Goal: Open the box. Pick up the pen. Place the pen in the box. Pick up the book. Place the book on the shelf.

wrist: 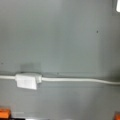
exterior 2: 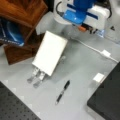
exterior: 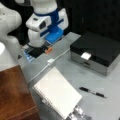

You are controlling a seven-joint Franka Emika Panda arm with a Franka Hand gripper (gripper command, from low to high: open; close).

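Pen [exterior: 93,92] flat on table, long axis toward book [exterior: 57,93]; claw open.

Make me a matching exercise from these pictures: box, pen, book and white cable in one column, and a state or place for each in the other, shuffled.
Things:
1. box
2. pen
3. book
4. white cable

States:
A. lies on the grey table between book and box
B. lid shut
C. runs across the table below the wrist camera
D. lies beside the wooden shelf

Pairs: 1-B, 2-A, 3-D, 4-C
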